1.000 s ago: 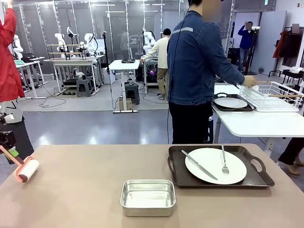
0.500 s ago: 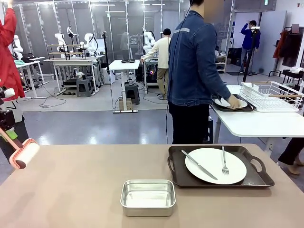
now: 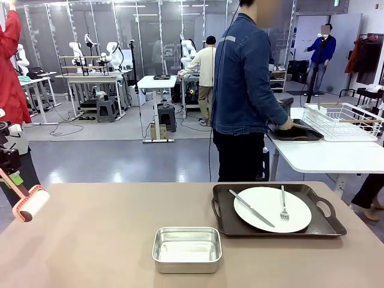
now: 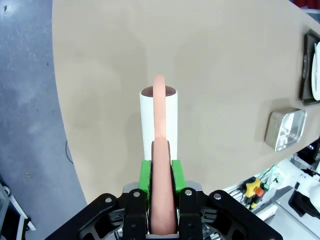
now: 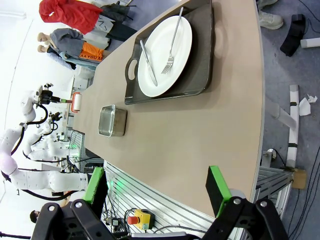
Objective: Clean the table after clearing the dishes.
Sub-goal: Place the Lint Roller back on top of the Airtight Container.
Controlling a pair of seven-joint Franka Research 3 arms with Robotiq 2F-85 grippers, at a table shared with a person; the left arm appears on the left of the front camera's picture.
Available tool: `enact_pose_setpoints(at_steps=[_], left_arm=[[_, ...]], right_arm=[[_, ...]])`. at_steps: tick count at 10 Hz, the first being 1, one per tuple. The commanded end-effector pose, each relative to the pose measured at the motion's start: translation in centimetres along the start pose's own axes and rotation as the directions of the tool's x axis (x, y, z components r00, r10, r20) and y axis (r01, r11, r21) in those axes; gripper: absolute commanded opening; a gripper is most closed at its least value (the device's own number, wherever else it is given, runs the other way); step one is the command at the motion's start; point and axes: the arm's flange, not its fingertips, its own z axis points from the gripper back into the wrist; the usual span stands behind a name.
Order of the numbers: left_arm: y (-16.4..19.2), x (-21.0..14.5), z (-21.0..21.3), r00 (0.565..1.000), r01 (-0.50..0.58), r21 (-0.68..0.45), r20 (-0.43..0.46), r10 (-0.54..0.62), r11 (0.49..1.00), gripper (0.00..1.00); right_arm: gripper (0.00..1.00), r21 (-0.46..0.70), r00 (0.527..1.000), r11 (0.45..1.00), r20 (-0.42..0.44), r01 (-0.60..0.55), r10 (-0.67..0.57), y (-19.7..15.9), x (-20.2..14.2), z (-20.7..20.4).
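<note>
A robot's left fingers (image 4: 145, 174) pinch the pink handle of a lint roller (image 3: 33, 203), its white roll poised at the left edge of the beige worktop (image 3: 108, 240); whether it touches the surface cannot be told. The right fingers (image 5: 218, 186) stand spread and empty off the near-right corner. One tray (image 3: 324, 225) remains toward the far-right corner with a plate (image 3: 267, 207), knife (image 3: 252, 208) and fork (image 3: 284, 204), well apart from both sets of fingers, while a steel pan (image 3: 186, 249) sits by the near edge. The plate looks breakable and the cutlery lies loose, so the tray's end handles seem the safest hold. The worktop itself is flat and stiff, made for rolling. Beyond it, a person (image 3: 243, 90) handles a second tray (image 3: 297, 133).
</note>
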Motion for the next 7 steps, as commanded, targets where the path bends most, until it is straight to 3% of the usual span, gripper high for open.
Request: enact_pose_setpoints(at_steps=[1, 5, 6, 7], left_arm=[[-0.1, 0.0, 0.9, 1.0, 0.019, -0.002, 0.014, -0.019, 1.0, 0.21], [-0.1, 0.1, 0.5, 1.0, 0.004, 0.004, 0.009, -0.004, 1.0, 0.21], [-5.5, 2.0, 2.6, 0.975, 0.21, 0.165, 0.042, -0.22, 0.964, 0.21], [-12.0, 2.9, 3.3, 0.92, 0.374, 0.257, 0.02, -0.392, 0.891, 0.21]], right_arm=[[1.0, 0.009, 1.0, 1.0, 0.004, 0.001, -0.001, 0.4, -0.1, 0.2], [1.0, 0.009, 1.0, 1.0, 0.004, 0.001, -0.001, 0.4, -0.1, 0.2], [1.0, 0.009, 1.0, 1.0, 0.004, 0.001, -0.001, 0.4, -0.1, 0.2], [1.0, 0.009, 1.0, 1.0, 0.004, 0.001, -0.001, 0.4, -0.1, 0.2]])
